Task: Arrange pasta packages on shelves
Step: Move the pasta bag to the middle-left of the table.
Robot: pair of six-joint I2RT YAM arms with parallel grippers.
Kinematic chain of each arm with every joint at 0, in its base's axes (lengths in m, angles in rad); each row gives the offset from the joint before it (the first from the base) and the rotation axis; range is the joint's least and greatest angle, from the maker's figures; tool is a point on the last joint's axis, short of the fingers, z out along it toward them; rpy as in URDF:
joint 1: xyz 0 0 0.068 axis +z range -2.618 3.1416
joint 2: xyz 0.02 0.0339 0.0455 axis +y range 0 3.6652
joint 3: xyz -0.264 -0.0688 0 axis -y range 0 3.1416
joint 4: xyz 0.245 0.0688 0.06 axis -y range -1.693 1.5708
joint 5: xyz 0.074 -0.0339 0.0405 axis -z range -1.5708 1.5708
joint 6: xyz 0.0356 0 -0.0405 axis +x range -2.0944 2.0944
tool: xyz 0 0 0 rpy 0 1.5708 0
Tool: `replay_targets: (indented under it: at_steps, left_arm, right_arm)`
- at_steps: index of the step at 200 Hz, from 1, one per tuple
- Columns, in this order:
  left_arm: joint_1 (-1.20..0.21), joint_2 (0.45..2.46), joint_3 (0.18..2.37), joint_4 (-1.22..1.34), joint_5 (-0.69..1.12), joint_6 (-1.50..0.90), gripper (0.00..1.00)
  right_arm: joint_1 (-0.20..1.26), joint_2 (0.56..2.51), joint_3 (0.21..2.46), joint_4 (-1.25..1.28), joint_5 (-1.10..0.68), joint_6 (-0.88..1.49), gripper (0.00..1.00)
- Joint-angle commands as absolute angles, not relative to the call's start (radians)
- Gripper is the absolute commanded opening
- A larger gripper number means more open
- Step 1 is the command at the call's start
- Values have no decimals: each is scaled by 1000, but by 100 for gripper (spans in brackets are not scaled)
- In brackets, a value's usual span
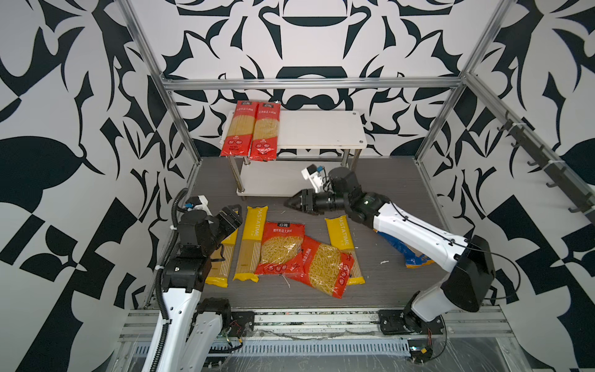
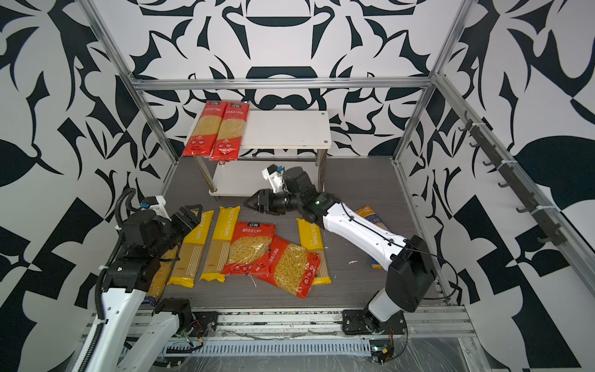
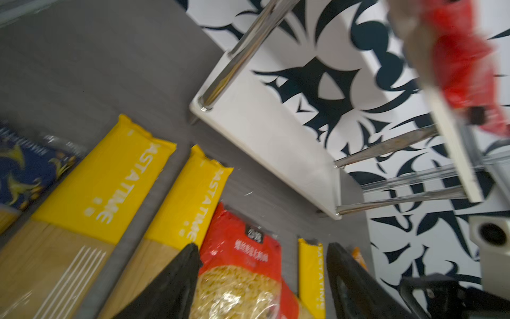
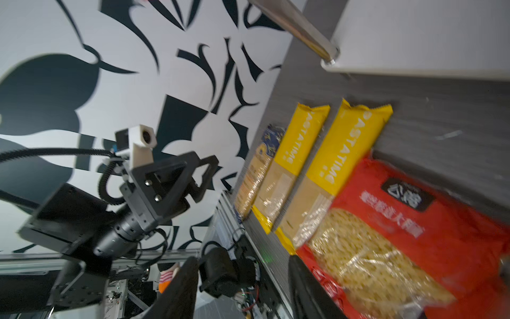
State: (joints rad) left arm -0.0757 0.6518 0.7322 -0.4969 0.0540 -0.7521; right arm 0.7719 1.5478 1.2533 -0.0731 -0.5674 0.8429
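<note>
Two sets of jaws, and neither holds anything. Your right gripper (image 1: 291, 202) hangs high just in front of the shelves (image 1: 322, 128), turned on its side and pointing across the table. In the right wrist view its fingers (image 4: 187, 287) stand apart with only air between them.

Your left gripper (image 1: 230, 215) hovers over the packs at the table's left side, jaws spread wide and empty. My guess is that both are poised between picks.

Nearest the right gripper is the lower board (image 1: 273, 180), which is bare. On the upper board (image 2: 283, 128) two red spaghetti packs (image 1: 240, 128) (image 1: 265, 132) lie side by side at the left end. They run front to back and overhang the front edge, likely because they are longer than the board is deep. Packing them to one end leaves you the rest of the board.

Seven packs wait on the table.
- One yellow PASTATIME pack (image 1: 252, 238) lies clear.
- A second yellow pack (image 1: 225, 257) sits partly under the left arm.
- A dark-blue spaghetti pack (image 3: 24, 165) lies beyond it at the table's edge.
- A red fusilli bag (image 1: 280, 248) has its corner overlapped by a second fusilli bag (image 1: 326, 272).
- That second bag also covers part of a third yellow pack (image 1: 339, 232), so you would probably lift it first.
- The blue-orange bag (image 1: 413, 257) lies under the right arm.
</note>
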Motion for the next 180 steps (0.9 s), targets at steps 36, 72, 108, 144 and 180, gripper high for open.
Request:
replay_targets:
  at_steps: [36, 72, 108, 144, 180]
  left_arm:
    - [-35, 729, 691, -672, -159, -672, 80]
    - [227, 861, 674, -583, -16, -663, 83]
    - [572, 1012, 682, -516, 125, -654, 91]
    - [698, 1107, 646, -432, 68, -742, 91]
    - [697, 1170, 594, -335, -30, -780, 89]
  right_arm:
    - [846, 1689, 1075, 212, -440, 913, 48]
    - [870, 1843, 1109, 323, -457, 960, 43]
    - [880, 1894, 1123, 389, -509, 978, 41]
    - [923, 1949, 1193, 371, -522, 944, 41]
    - [956, 1970, 1215, 402, -531, 963, 40]
